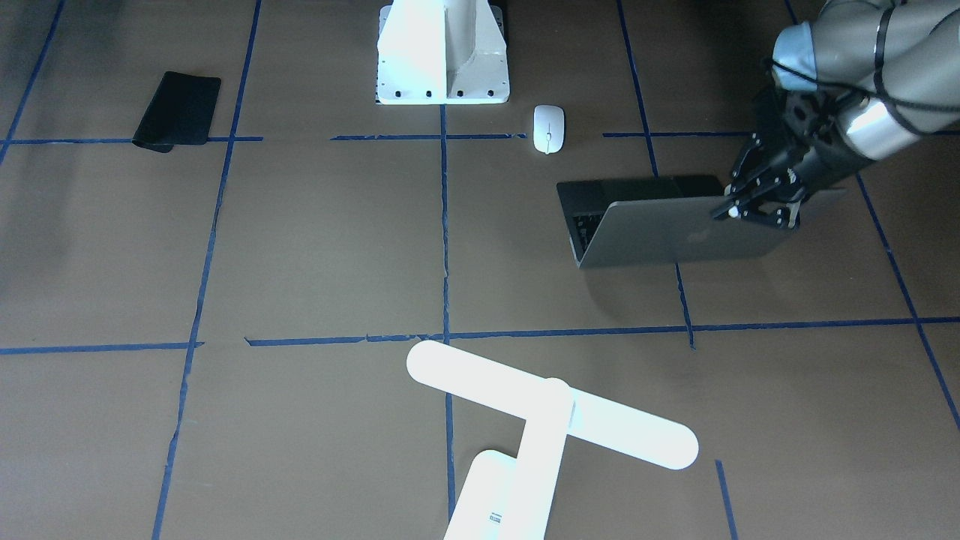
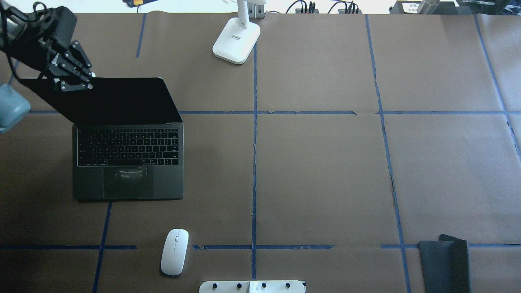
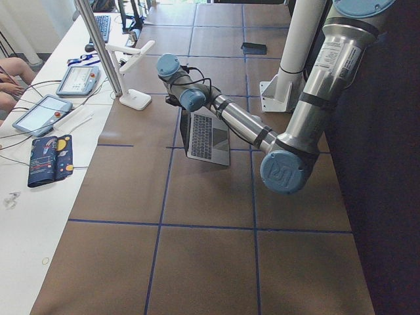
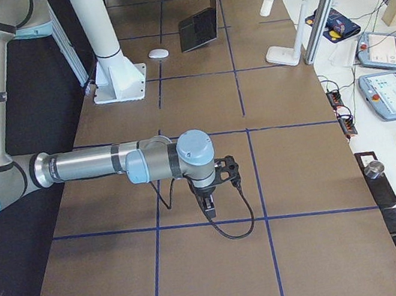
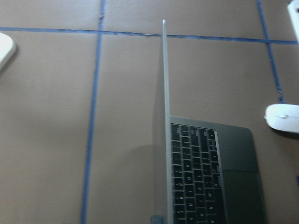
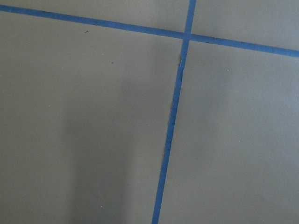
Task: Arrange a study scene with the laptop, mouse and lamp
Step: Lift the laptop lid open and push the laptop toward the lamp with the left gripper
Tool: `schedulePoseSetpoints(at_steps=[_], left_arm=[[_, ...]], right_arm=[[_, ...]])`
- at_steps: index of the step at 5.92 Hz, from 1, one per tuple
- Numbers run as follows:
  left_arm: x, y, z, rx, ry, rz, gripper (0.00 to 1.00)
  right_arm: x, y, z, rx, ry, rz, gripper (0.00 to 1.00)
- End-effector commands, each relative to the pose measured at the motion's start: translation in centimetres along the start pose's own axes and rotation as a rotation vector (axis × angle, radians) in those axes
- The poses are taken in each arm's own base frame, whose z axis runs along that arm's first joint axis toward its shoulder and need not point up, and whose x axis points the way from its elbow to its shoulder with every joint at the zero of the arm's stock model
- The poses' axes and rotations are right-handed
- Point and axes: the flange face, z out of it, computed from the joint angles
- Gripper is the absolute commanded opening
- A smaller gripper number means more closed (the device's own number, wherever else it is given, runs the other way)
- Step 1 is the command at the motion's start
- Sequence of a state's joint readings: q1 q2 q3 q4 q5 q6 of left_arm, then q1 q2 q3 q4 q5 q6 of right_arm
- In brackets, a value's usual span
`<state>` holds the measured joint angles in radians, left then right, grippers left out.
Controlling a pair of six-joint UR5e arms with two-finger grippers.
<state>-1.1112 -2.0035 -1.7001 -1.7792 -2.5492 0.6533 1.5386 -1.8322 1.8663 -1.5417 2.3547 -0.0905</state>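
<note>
By the worktop's left edge the laptop [image 2: 128,162] stands open, with the left gripper [image 2: 83,81] narrowed onto the middle of the top edge of its lid and apparently pinching it. Pulling from that one spot could twist the lid or drag the base askew, and pushing past the hinge's limit could tip the laptop backward. The right gripper [image 4: 208,205] hangs low near the right edge; its fingers are wide apart.

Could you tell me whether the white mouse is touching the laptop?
Apart. The overhead exterior view shows a strip of bare brown table between the mouse and the front edge of the laptop; the front-facing view agrees.
</note>
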Motion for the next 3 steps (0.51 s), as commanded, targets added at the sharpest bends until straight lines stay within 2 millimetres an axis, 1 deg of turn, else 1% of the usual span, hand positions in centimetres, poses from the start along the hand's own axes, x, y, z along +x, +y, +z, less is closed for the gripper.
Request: schedulePoseSetpoints(at_steps=[1,2,3], left_arm=[[-7.4,-7.8,1.7,-0.012,-0.018,-0.066,0.0],[-8.1,-11.0,4.8,-0.039,-0.022,-0.057,0.0],[-10.6,-13.9,5.4,-0.049,-0.024,-0.07,0.0]], right_arm=[[0.1,0.1,0.1,-0.001,0.0,0.001,1.0],[0.1,0.0,0.1,-0.001,0.0,0.001,1.0],[0.0,0.0,0.0,0.0,0.0,0.0,1.0]])
